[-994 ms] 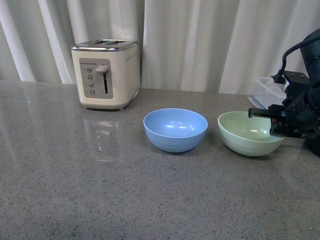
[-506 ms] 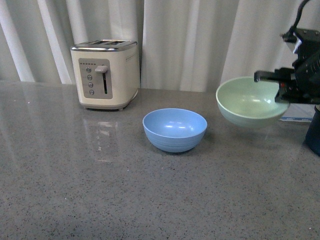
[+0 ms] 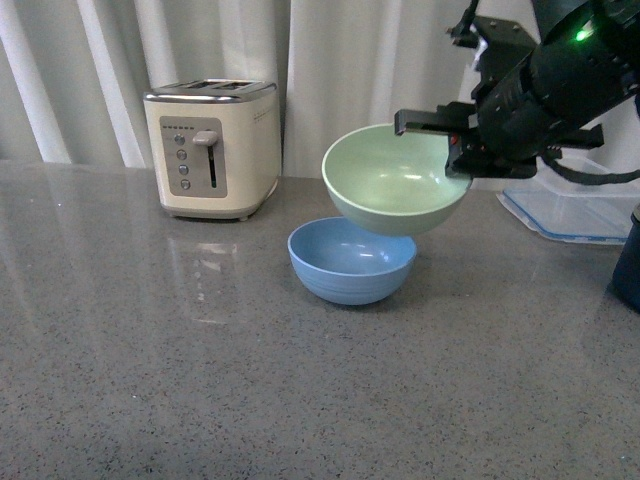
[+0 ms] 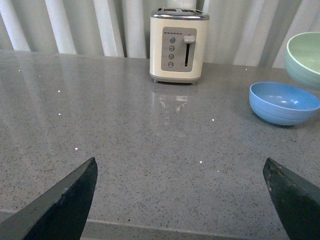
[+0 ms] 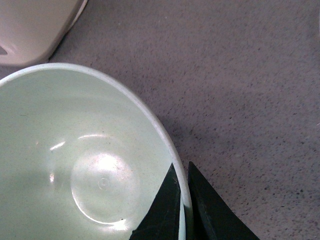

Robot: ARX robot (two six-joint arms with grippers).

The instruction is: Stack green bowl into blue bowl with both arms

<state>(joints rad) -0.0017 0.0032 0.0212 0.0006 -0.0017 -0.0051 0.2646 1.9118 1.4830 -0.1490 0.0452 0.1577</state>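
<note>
The green bowl (image 3: 395,180) hangs in the air, tilted slightly, just above and a little right of the blue bowl (image 3: 351,260), which sits on the grey counter. My right gripper (image 3: 455,150) is shut on the green bowl's right rim; in the right wrist view its fingers (image 5: 202,205) pinch the rim of the green bowl (image 5: 75,160), one inside and one outside. My left gripper (image 4: 182,195) is open and empty, low over the counter's near edge. Its view shows the blue bowl (image 4: 284,102) and part of the green bowl (image 4: 305,57) far off.
A cream toaster (image 3: 212,148) stands at the back left by the white curtain. A clear plastic tray (image 3: 570,215) lies at the back right. A dark navy pot (image 3: 628,260) sits at the right edge.
My right gripper has lifted the green bowl off the counter and carried it left, from beside the blue bowl to just above it. The blue bowl has stayed put.
</note>
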